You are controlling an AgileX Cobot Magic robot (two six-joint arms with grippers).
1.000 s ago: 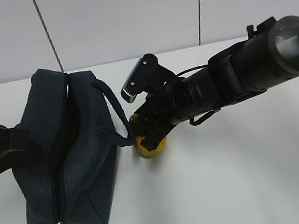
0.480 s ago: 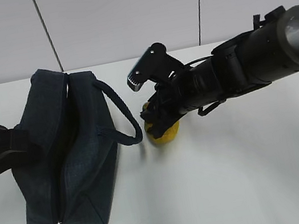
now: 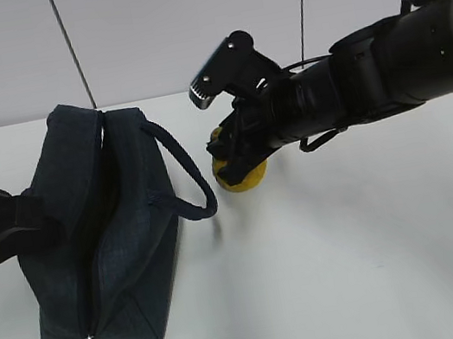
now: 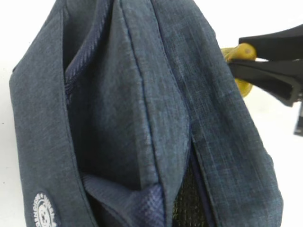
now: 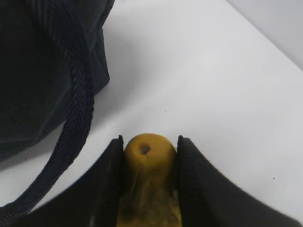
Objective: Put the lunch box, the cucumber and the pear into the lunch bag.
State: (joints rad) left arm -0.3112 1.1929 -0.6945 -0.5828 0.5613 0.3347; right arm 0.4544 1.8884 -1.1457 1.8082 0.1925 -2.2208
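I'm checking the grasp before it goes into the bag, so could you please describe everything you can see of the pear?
The pear is small and yellow-orange with brownish blotches and a dark pit at its exposed end. Its skin looks smooth and matte. It sits clamped between the two black fingers of the right gripper, which press on opposite sides. It is just right of the lunch bag, near its strap handle, and appears lifted off the white table.

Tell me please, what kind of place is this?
Probably a robot test bench in a lab, not a home. The white table is bare except for a lunch bag and a pear, the wall behind is plain grey panels, and the right gripper holds the pear.
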